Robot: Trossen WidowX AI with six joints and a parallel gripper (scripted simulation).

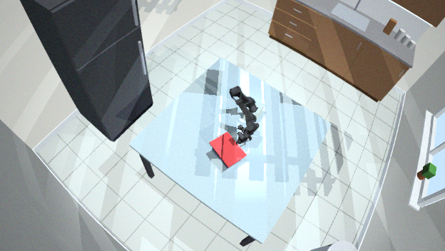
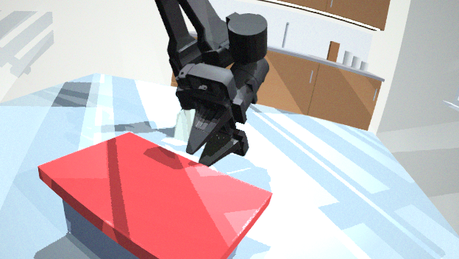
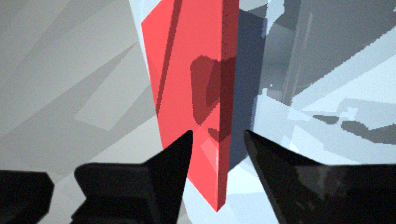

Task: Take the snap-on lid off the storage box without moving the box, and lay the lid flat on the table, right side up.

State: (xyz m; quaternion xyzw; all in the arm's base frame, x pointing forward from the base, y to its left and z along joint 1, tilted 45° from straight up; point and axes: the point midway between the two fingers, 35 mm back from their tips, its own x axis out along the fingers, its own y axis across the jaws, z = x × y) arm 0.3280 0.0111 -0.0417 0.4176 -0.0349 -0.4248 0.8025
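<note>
Item 1: lid [image 1: 227, 150] [image 2: 147, 184] [image 3: 200, 65], red, flat, 4-cornered. On the box, top face up; the rim overhangs the walls. Probably light and fairly stiff, perhaps slick on its smooth face; little risk of breakage, though a snap fit may let go suddenly.

Item 2: box [image 2: 92, 235] [image 3: 249, 60], dark blue, 1, under the lid, standing on the table [image 1: 171, 125] [image 2: 368, 176] [image 3: 345, 145]. Likely to be dragged or tipped if the lid is pulled sideways.

Item 3: claw [image 1: 239, 143] [image 2: 195, 158] [image 3: 218, 134], 1, with 2 tapering fingers. Released: parted partway, the lid's edge between them. It hangs at the long edge of the lid nearest the arm [image 1: 248, 112] [image 2: 217, 48]; the wrist view shows 1 finger to each side of that edge, though whether either touches is hard to say from here.

Recommended hold: the overhanging rim near the middle of that long side, 1 finger above and 1 below, then a slow upward prise.

Item 4: pale upright piece [image 2: 184, 125], 1, behind the claw, clear of the lid; worth avoiding on a retreat.

Item 5: fridge [image 1: 114, 71] and cabinets [image 1: 328, 53] [image 2: 294, 81], off the table, out of the way. Nothing is seen lying on the lid.
</note>
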